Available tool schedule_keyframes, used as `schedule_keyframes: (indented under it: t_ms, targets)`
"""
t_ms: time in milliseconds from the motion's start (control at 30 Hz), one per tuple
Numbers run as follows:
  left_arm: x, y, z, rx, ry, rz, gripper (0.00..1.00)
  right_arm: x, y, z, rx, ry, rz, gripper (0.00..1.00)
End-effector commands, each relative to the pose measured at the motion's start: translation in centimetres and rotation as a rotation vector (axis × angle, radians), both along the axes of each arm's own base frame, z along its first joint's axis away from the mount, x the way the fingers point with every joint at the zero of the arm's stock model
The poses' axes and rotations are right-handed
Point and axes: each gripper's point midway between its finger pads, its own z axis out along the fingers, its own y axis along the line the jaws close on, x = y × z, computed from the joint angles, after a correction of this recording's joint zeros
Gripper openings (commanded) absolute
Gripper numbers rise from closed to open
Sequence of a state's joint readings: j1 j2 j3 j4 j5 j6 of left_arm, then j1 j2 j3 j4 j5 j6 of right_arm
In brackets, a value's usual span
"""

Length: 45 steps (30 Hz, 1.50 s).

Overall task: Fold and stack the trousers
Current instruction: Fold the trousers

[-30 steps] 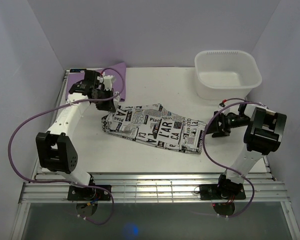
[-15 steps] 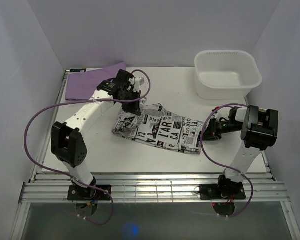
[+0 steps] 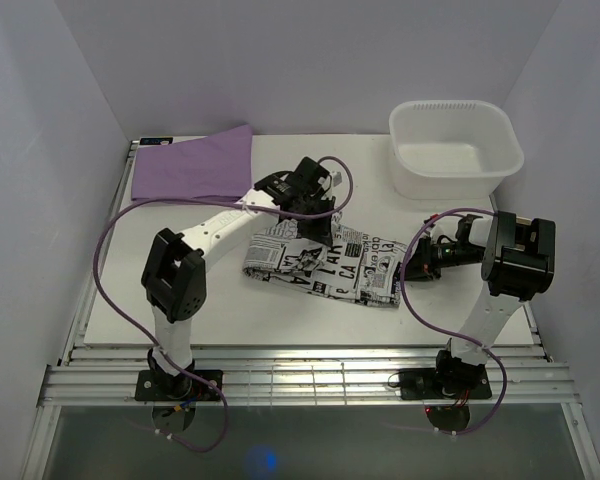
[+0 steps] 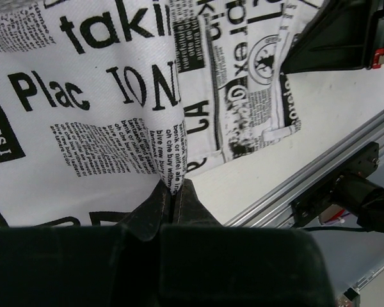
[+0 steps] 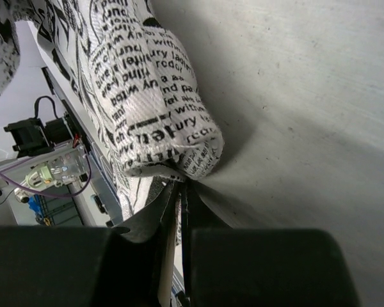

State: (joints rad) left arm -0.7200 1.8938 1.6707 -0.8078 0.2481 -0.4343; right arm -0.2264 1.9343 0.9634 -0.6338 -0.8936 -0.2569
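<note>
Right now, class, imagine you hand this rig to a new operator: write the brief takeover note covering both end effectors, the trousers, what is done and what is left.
Left end effector: shut on a fold of the trousers, held over their middle.
Right end effector: shut on the trousers' right end, low at the table.
Done: first fold begun, the left part doubled over.
Left: finish folding, then stack. A purple cloth lies at the back left.

The white table (image 3: 310, 322) carries the trousers (image 3: 330, 265), a purple cloth (image 3: 195, 170) (far left corner) and a white tub (image 3: 455, 150).
</note>
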Motion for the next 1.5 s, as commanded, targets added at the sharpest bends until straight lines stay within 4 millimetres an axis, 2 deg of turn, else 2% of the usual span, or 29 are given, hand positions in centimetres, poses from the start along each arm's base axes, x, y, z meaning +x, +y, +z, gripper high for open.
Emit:
schedule_keyframes:
  t_ms: [0, 33, 67, 133, 200, 300, 533, 767, 967, 1167, 1467]
  targets:
    - [0.7, -4.4, 2.3, -0.111, -0.045, 0.026, 0.0, 0.2, -0.3, -1.9, -0.062, -0.035, 0.022, 0.08]
    - [0.4, -5.5, 2.5, -0.119, -0.05, 0.013, 0.0, 0.2, -0.2, -1.9, -0.058, -0.033, 0.02, 0.08]
    - [0.3, -6.3, 1.3, -0.104, -0.037, 0.006, 0.0, 0.0, -0.1, -1.9, -0.055, -0.032, 0.021, 0.08]
    - [0.4, -7.6, 1.2, -0.112, -0.044, 0.008, 0.0, -0.1, -0.1, -2.0, -0.054, -0.028, 0.021, 0.08]
    - [0.5, -8.4, -0.3, -0.1, -0.017, 0.012, 0.0, -0.2, 0.0, -2.0, -0.047, -0.025, 0.018, 0.08]
    - [0.7, -9.6, -1.2, -0.103, -0.007, 0.014, 0.0, -0.2, 0.1, -1.8, -0.04, -0.028, 0.015, 0.08]
    - [-0.3, -12.1, -1.6, -0.136, 0.005, -0.005, 0.0, -0.1, 0.3, -2.0, -0.025, -0.02, 0.005, 0.08]
    - [-1.6, -13.5, -2.0, -0.147, 0.02, -0.027, 0.0, 0.0, 0.4, -1.9, -0.024, -0.023, 0.004, 0.08]
    - [-2.8, -13.9, -1.3, -0.164, 0.037, -0.042, 0.0, 0.0, 0.3, -2.0, -0.031, -0.022, -0.006, 0.08]
    - [-4.4, -15.3, -0.6, -0.191, 0.049, -0.066, 0.0, 0.2, 0.4, -2.1, -0.026, -0.019, -0.011, 0.08]
    - [-4.7, -17.1, -1.0, -0.217, 0.067, -0.065, 0.0, 0.1, 0.6, -1.8, -0.015, -0.021, -0.011, 0.08]
